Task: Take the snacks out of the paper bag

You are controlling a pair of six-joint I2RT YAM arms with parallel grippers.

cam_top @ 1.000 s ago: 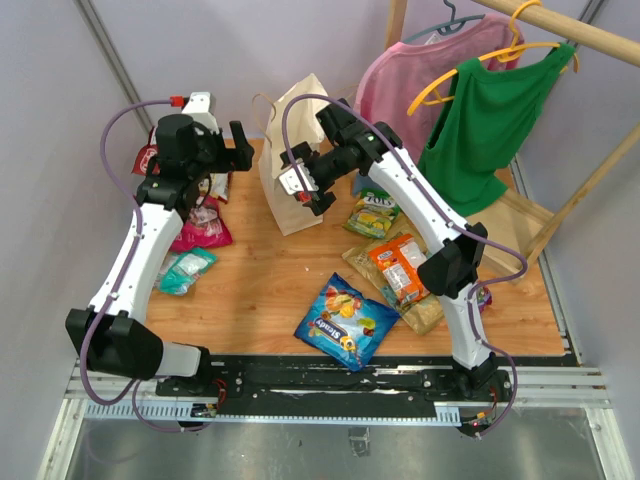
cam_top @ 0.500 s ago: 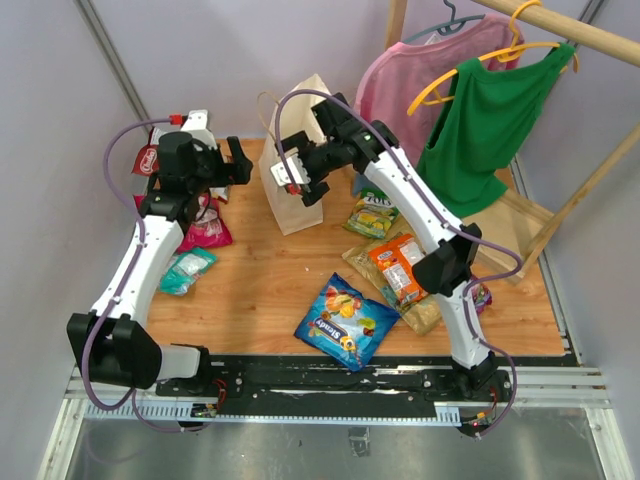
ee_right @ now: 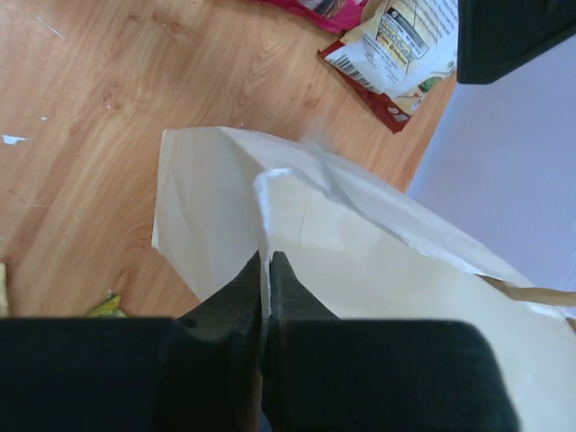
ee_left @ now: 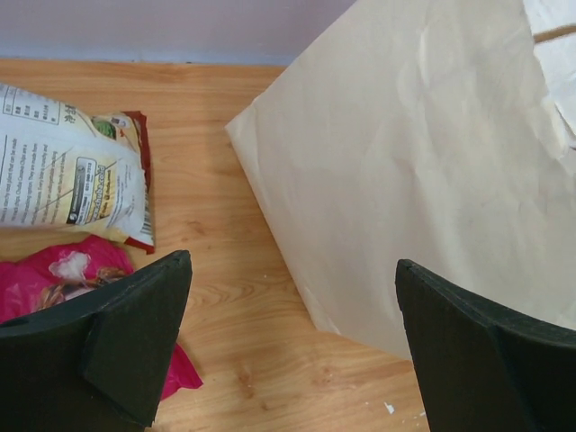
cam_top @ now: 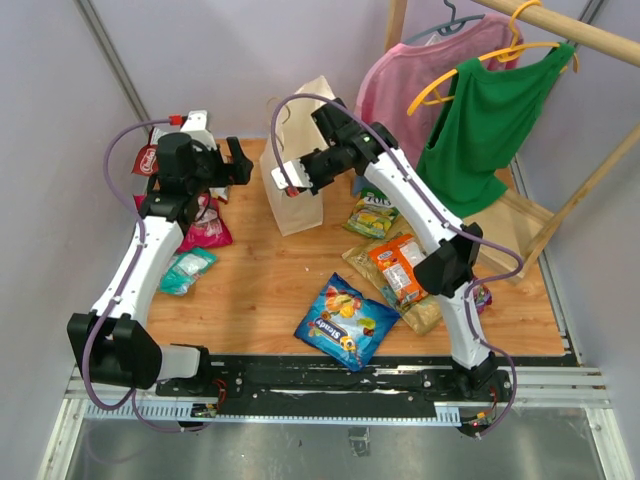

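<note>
The tan paper bag (cam_top: pixel 290 210) stands at the back of the wooden table. My right gripper (cam_top: pixel 300 182) is shut on a fold of the bag's upper edge (ee_right: pixel 266 216), seen pinched between its fingers in the right wrist view. My left gripper (cam_top: pixel 235 168) hovers open just left of the bag (ee_left: pixel 423 171), with nothing between its fingers (ee_left: pixel 144 333). Snacks lie around on the table: a red-white packet (ee_left: pixel 72 180), a magenta one (cam_top: pixel 205 228), a teal one (cam_top: pixel 185 270), a blue one (cam_top: pixel 345 322), an orange one (cam_top: pixel 398 265) and a green one (cam_top: pixel 372 213). The bag's inside is hidden.
A pink shirt (cam_top: pixel 400 85) and a green shirt (cam_top: pixel 485 120) hang on a wooden rail at the back right. A tan packet (cam_top: pixel 425 312) lies under the orange one. The purple wall stands close behind the bag.
My right gripper has moved a little back and left and closed on the bag's edge. The left gripper has sunk slightly.
</note>
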